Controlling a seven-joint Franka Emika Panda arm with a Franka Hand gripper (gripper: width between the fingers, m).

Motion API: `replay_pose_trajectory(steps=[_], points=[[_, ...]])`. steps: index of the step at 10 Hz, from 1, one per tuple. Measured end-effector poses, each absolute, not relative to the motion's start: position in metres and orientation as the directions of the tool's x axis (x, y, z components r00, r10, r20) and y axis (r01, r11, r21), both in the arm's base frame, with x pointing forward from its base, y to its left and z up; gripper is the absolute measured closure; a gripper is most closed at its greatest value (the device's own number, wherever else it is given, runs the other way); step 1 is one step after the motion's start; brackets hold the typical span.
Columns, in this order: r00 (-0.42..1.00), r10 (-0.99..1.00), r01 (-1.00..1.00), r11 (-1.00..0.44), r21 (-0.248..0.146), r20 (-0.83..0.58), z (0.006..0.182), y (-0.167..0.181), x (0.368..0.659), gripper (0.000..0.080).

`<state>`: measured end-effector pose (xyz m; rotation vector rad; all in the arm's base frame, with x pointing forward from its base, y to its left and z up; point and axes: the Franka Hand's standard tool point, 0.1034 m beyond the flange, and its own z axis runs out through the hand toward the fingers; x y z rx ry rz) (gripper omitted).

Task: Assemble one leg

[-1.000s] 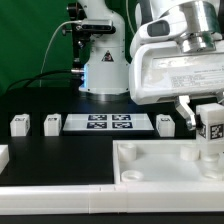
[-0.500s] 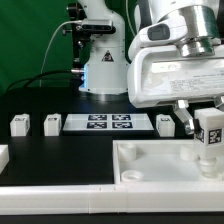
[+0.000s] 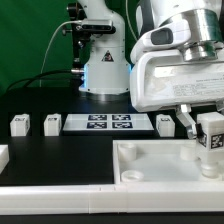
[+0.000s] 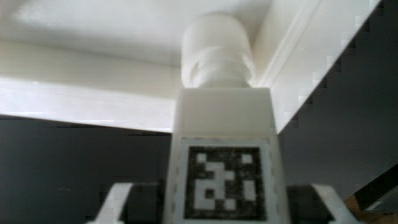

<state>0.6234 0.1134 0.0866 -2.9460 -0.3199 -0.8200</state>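
Note:
My gripper is shut on a leg, a white block with a black-and-white tag, held upright at the exterior view's right. The leg's threaded end points down over the near right corner socket of the large white panel. In the wrist view the leg stands between my fingers, with its screw end against the panel's raised corner. Three more legs lie on the black table: two at the exterior view's left and one beside the marker board.
The marker board lies mid-table behind the panel. My own arm's base stands at the back with cables. A white part's edge shows at the exterior view's far left.
The gripper and the held leg have turned slightly and come down a little over the corner socket. Nothing else has moved.

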Motion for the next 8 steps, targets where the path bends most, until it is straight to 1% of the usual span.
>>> replay_pose_trajectory(steps=[6, 8], points=[[0.841, 0.181, 0.216, -0.976, -0.01, 0.51, 0.073, 0.113, 0.624, 0.0505], [0.822, 0.178, 0.214, -0.977, -0.004, 0.541, 0.073, 0.114, 0.626, 0.0505]])
